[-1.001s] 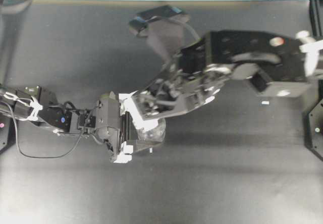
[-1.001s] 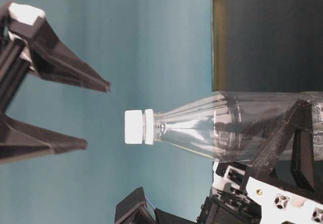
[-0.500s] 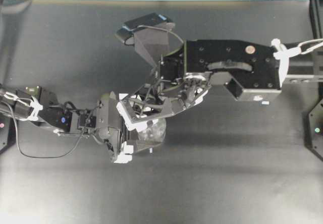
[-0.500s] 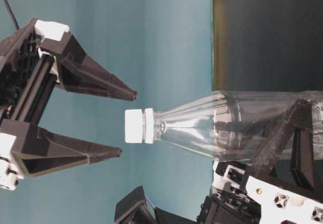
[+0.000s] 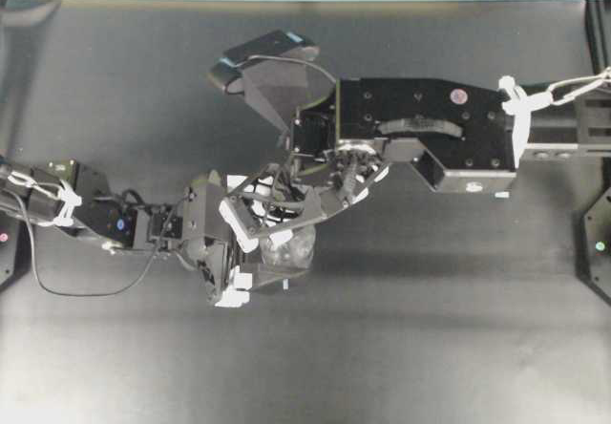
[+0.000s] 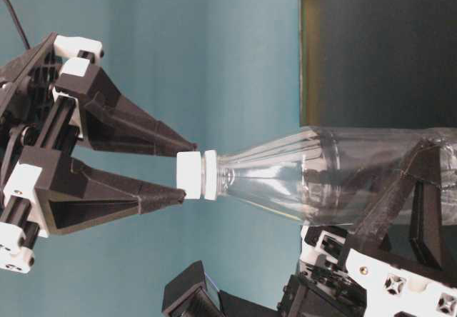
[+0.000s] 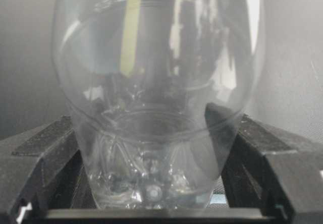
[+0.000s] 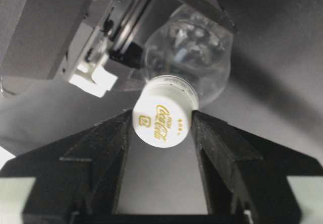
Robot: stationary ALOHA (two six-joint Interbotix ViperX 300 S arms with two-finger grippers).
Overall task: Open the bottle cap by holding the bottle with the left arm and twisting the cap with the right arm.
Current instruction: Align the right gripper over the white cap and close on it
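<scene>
Right arm's fingers (image 8: 162, 133) point down, flanking and touching the small round white plastic cap (image 8: 163, 118). Left arm's fingers (image 7: 151, 183) level, clamped around the clear plastic bottle (image 7: 156, 82).

Overhead cam: looks straight down on dark table (image 5: 401, 348), wide, both arms in frame, teal strip at top edge. Table-level cam: very close, rotated approx a quarter turn, so bottle (image 6: 335, 181) reads sideways against teal backdrop. Left wrist cam: faces fwd between own fingers (image 7: 38, 156), bottle body fills frame. Right wrist cam: looks down past own fingers (image 8: 101, 153) onto bottle cap (image 8: 162, 117), close range. All four views share the bottle; cap shows in table-level and right wrist views.
</scene>
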